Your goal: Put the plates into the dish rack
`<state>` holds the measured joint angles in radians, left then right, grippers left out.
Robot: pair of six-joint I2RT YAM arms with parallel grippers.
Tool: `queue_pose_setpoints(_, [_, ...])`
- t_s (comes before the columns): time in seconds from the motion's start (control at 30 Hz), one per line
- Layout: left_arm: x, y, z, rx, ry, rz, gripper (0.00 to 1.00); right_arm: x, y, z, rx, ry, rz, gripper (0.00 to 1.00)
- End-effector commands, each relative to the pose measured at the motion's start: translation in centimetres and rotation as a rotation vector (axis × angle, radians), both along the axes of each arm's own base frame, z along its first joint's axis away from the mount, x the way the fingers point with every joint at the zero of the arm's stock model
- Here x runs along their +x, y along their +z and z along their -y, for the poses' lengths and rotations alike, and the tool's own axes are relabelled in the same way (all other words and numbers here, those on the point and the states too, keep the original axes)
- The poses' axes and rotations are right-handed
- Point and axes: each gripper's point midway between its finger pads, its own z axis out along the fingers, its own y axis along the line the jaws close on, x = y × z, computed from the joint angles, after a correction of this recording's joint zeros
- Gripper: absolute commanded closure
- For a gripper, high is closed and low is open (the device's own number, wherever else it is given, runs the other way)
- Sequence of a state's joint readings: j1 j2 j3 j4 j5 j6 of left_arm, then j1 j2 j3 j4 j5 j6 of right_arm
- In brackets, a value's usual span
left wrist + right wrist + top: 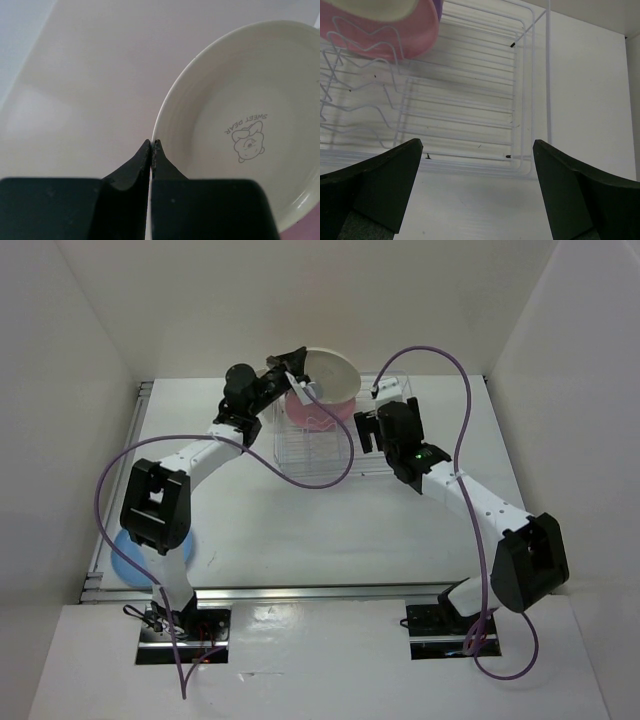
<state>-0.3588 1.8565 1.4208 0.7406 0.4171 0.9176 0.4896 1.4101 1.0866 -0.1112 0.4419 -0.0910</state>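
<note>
My left gripper [293, 377] is shut on the rim of the cream plate [332, 370] and holds it tilted over the far end of the dish rack [315, 455]. In the left wrist view the fingertips [151, 145] pinch the cream plate's [250, 125] edge. A pink plate [318, 410] stands in the rack's prongs under it; it also shows in the right wrist view [385, 35], with a sliver of lavender plate [438, 7] behind it. My right gripper [366, 426] is open and empty at the rack's right side [477, 150]. The sky blue plate [125, 555] lies on the table at the near left. The orange plate is out of view.
White walls close in the table at the back and on both sides. Purple cables loop from both arms over the table. The rack's wire frame [470, 100] lies just ahead of my right fingers.
</note>
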Motion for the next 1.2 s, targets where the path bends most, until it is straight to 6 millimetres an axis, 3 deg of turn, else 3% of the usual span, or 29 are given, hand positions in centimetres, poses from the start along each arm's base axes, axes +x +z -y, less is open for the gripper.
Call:
queue_pose_setpoints(0.0, [0.3, 4.2, 0.1, 0.059, 0.010, 0.188, 1.00, 0.8, -0.4, 0.4, -0.007, -0.031, 0.020, 0.00])
queue_pose_setpoints(0.1, [1.3, 2.5, 0.4, 0.102, 0.016, 0.170, 1.00, 1.2, -0.9, 0.4, -0.025, -0.036, 0.009, 0.00])
queue_pose_setpoints(0.2, [1.6, 2.0, 0.3, 0.111, 0.027, 0.168, 1.00, 1.1, -1.4, 0.4, -0.034, -0.036, -0.007, 0.00])
queue_pose_setpoints(0.43, [1.6, -1.6, 0.4, 0.125, 0.042, 0.094, 1.00, 1.6, -1.4, 0.5, -0.042, -0.052, -0.005, 0.00])
queue_pose_setpoints(0.47, [1.7, -2.9, 0.4, 0.134, 0.040, 0.071, 1.00, 1.5, -1.9, 0.6, -0.051, -0.052, -0.021, 0.00])
queue_pose_setpoints(0.8, [3.3, -7.3, 0.0, 0.145, 0.090, -0.006, 1.00, 1.6, -2.1, 0.5, -0.056, -0.052, -0.030, 0.00])
queue_pose_setpoints(1.03, [3.5, -10.6, -0.4, 0.145, 0.107, -0.085, 1.00, 1.7, -2.5, 0.5, -0.069, -0.048, -0.038, 0.00])
queue_pose_setpoints(1.17, [3.0, -13.4, -0.5, 0.157, 0.120, -0.141, 1.00, 1.9, -2.5, 0.4, -0.069, -0.048, -0.038, 0.00])
